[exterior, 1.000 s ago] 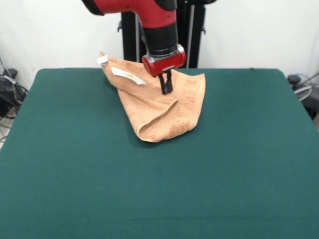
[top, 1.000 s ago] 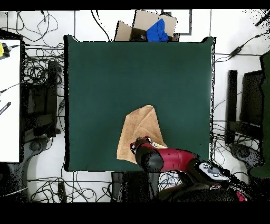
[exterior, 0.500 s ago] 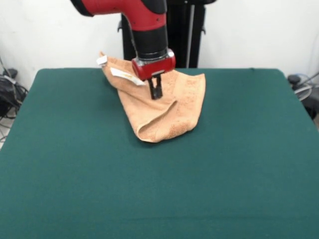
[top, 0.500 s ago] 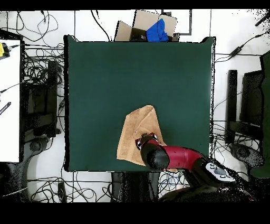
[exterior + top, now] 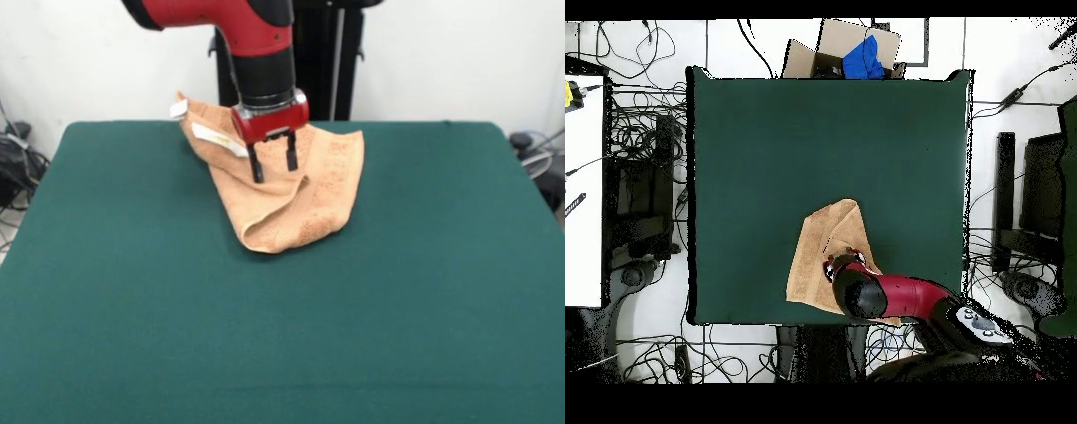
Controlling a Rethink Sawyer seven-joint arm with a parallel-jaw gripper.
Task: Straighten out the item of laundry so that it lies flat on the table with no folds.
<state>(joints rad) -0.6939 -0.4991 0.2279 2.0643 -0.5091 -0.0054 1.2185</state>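
Note:
The orange-tan towel (image 5: 296,199) lies folded over itself near the table's far edge, tapering to a rounded fold toward the camera. A white label (image 5: 219,139) shows on its far left part. My gripper (image 5: 273,165) is open, its two black fingers spread just above the towel's middle, holding nothing. In the overhead view the towel (image 5: 815,255) lies near the bottom edge of the green table (image 5: 765,150), and my red arm (image 5: 895,298) covers its lower right part.
A cardboard box with a blue cloth (image 5: 855,55) sits beyond the table's top edge in the overhead view. Cables and dark equipment (image 5: 640,190) lie on the floor around the table. The black pedestal (image 5: 327,53) stands behind the towel.
The gripper moved left over the towel, then its fingers opened. The towel has kept its shape.

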